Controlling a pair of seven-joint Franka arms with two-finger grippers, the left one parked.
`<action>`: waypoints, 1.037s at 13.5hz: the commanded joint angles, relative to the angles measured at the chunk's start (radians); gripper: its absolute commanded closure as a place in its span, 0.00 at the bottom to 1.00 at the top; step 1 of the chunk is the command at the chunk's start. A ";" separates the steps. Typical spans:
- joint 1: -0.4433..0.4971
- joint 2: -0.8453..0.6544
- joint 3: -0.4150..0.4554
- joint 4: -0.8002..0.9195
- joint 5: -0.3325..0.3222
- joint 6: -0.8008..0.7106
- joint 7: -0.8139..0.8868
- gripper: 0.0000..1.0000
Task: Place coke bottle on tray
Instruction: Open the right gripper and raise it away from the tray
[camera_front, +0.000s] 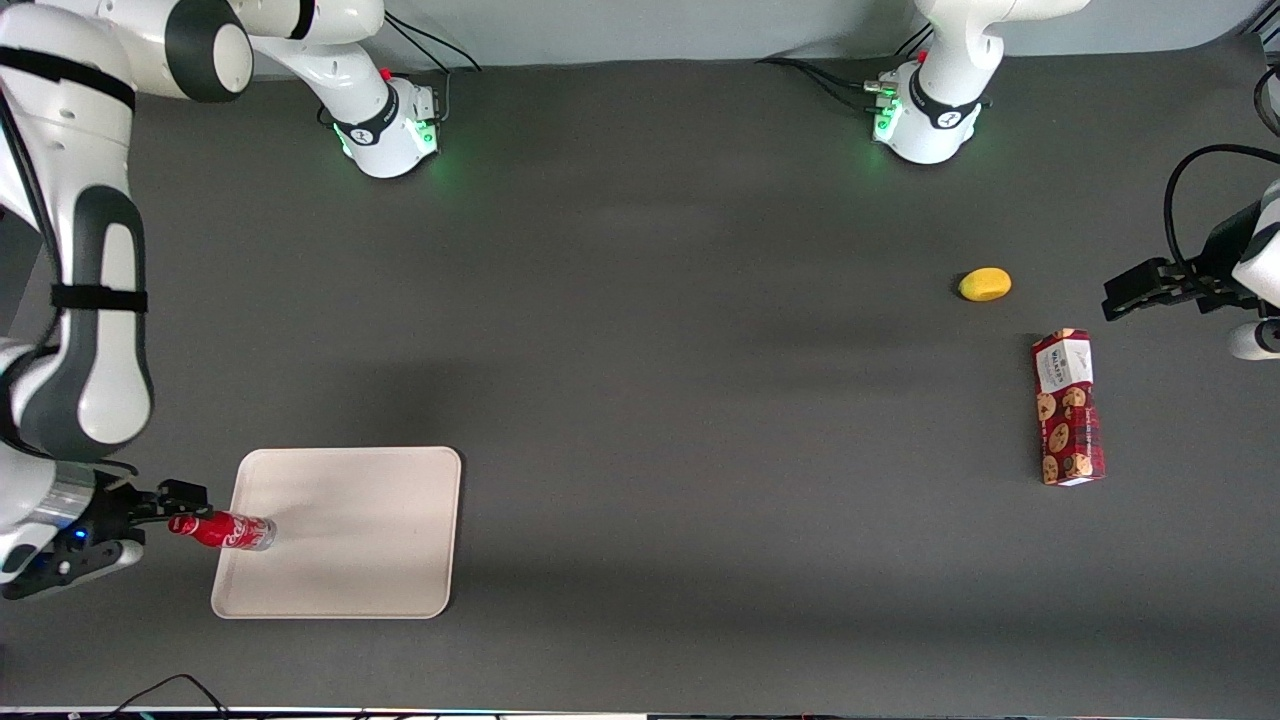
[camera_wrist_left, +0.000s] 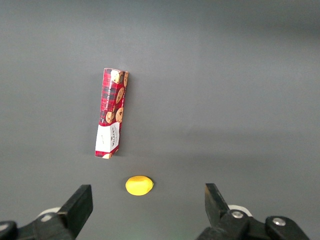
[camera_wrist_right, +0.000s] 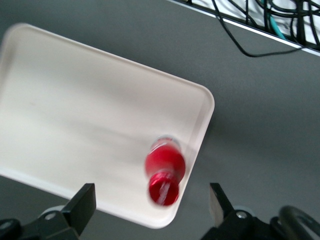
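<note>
The coke bottle (camera_front: 224, 530), slim and red with a red cap and silvery base, stands on the cream-white tray (camera_front: 350, 530), close to the rim at the working arm's end. In the right wrist view the bottle (camera_wrist_right: 164, 170) shows cap-first from above, near a rounded corner of the tray (camera_wrist_right: 75, 115). My right gripper (camera_front: 165, 522) hovers over the bottle's cap with its jaws wide open. In the wrist view the gripper (camera_wrist_right: 151, 202) has a clear gap between each finger and the bottle, so it holds nothing.
A yellow lemon-like object (camera_front: 985, 284) and a red cookie-patterned box (camera_front: 1068, 407) lie toward the parked arm's end of the table; both also show in the left wrist view, the lemon (camera_wrist_left: 138, 185) and the box (camera_wrist_left: 112, 113). Cables (camera_wrist_right: 260, 30) run along the table edge near the tray.
</note>
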 joint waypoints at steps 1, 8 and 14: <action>0.054 -0.135 -0.009 -0.032 -0.049 -0.126 0.129 0.00; 0.057 -0.557 0.086 -0.355 -0.148 -0.229 0.402 0.00; 0.054 -0.809 0.177 -0.556 -0.197 -0.237 0.615 0.00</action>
